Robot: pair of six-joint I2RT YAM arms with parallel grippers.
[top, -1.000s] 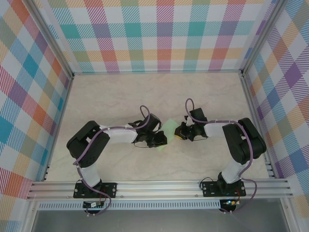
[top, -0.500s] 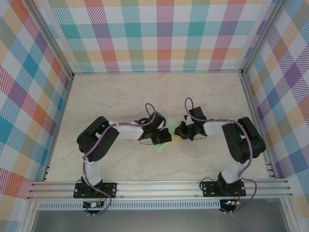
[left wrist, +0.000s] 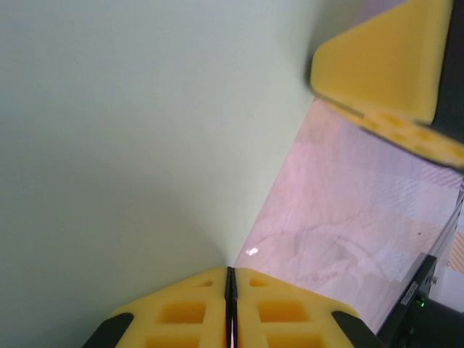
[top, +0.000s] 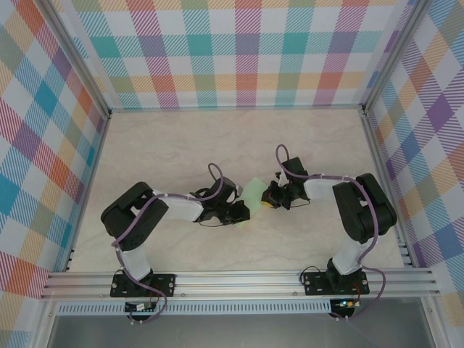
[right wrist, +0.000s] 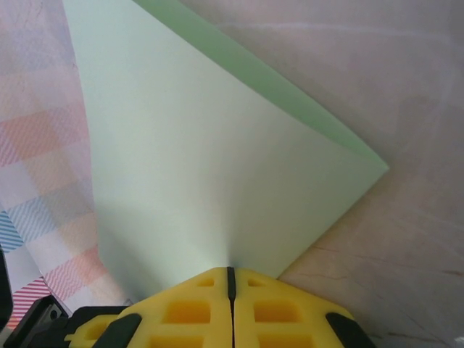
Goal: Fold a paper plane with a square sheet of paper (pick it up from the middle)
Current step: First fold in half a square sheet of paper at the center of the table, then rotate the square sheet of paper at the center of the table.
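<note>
Top external: left tool [top: 243, 212] is pressing on the square sheet of paper [top: 254, 191] and right tool is pinching it by an edge; surface [top: 181, 145] is lying open toward 12 o'clock.

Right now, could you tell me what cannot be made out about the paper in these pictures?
Top external: the square sheet of paper is small, partly covered by the left gripper and right gripper; creases unreadable.
Left wrist: the sheet runs past the top and left edges.
Right wrist: its pinched edge hides behind the fingers.
</note>
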